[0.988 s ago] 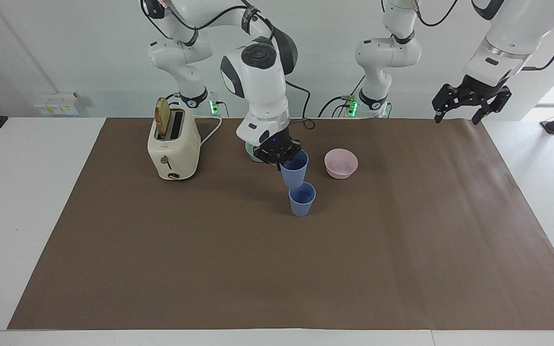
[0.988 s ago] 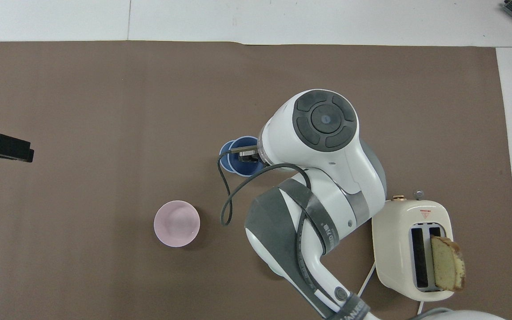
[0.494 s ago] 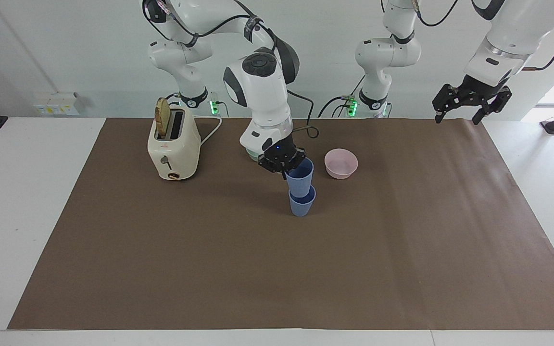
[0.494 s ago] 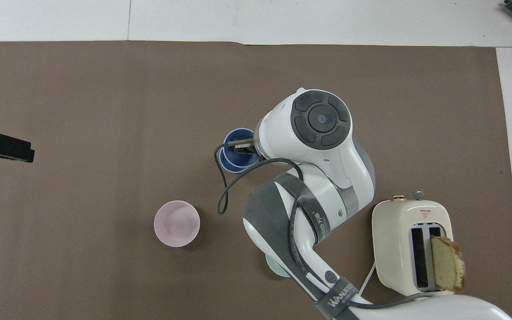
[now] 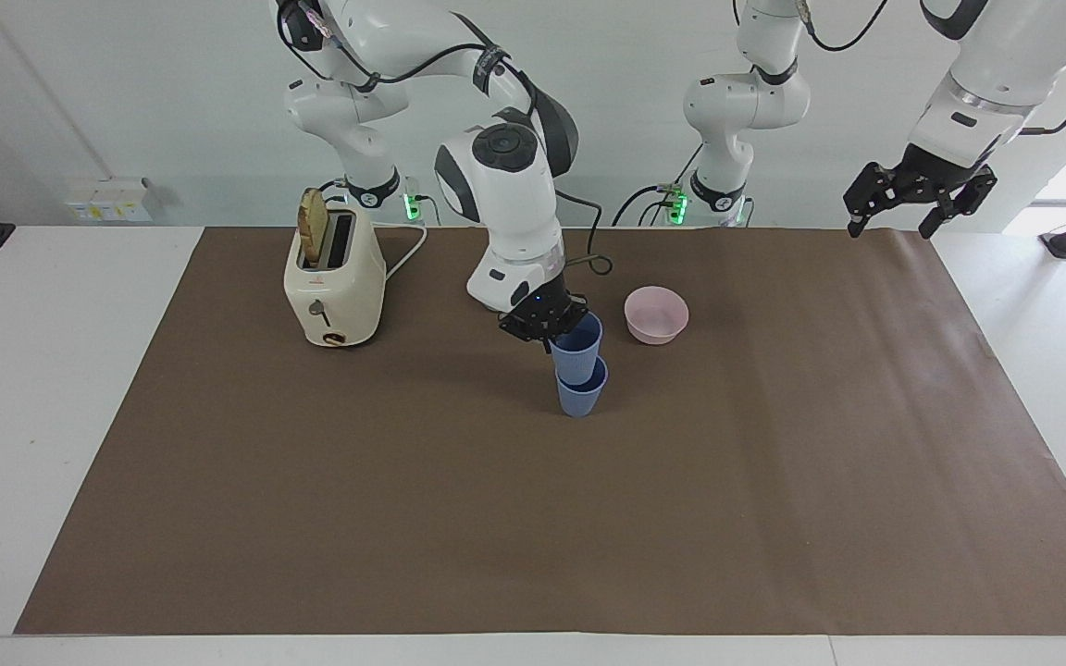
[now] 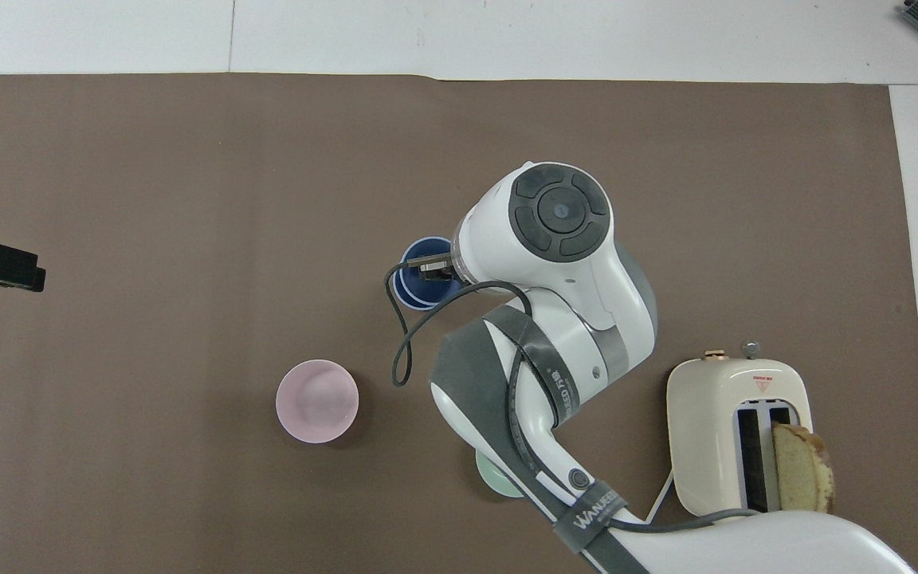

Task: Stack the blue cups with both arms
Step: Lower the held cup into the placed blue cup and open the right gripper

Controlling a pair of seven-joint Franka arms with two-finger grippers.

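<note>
A: Right gripper (image 5: 553,326) clamped on the upper blue cup (image 5: 578,344) at its rim. That cup has dropped partway into the lower blue cup (image 5: 579,396); a second ago it hung above it.

B: Where's the stack?

A: Mid-mat, farther from the robots than the pink bowl (image 5: 656,314).

B: Seated?

A: Not fully, I'd say; much of the wall shows. Release looks next.

B: Left gripper (image 5: 915,192)?

A: Fingers spread, empty, waiting above the mat's side at the left arm's end, slightly shifted.
</note>
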